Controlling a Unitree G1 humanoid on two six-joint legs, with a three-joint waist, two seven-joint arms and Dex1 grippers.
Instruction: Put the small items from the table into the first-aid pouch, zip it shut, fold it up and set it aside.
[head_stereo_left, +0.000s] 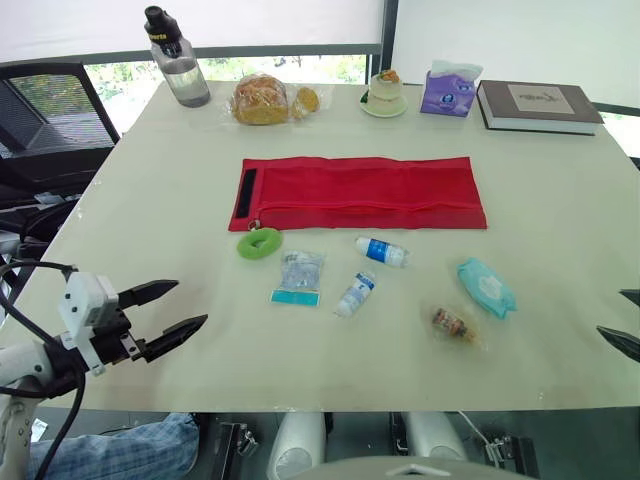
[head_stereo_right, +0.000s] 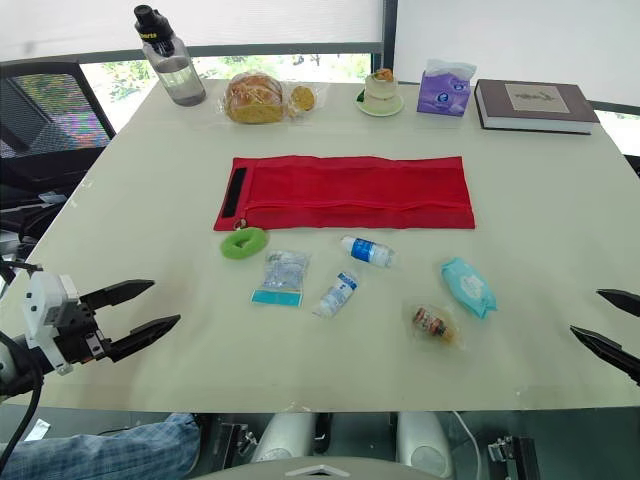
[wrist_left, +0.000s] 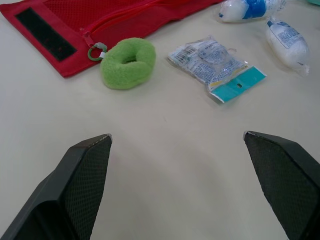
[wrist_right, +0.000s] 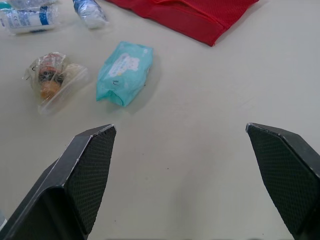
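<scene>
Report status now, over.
Left end effector open, empty. Right end effector open, empty. Red pouch flat, unfolded; green ring attached to its zip pull. Nothing blocking.

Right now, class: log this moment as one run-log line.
left gripper: open, empty | right gripper: open, empty | red pouch: flat, unfolded | green ring, teal wipes pack: on table, outside pouch
</scene>
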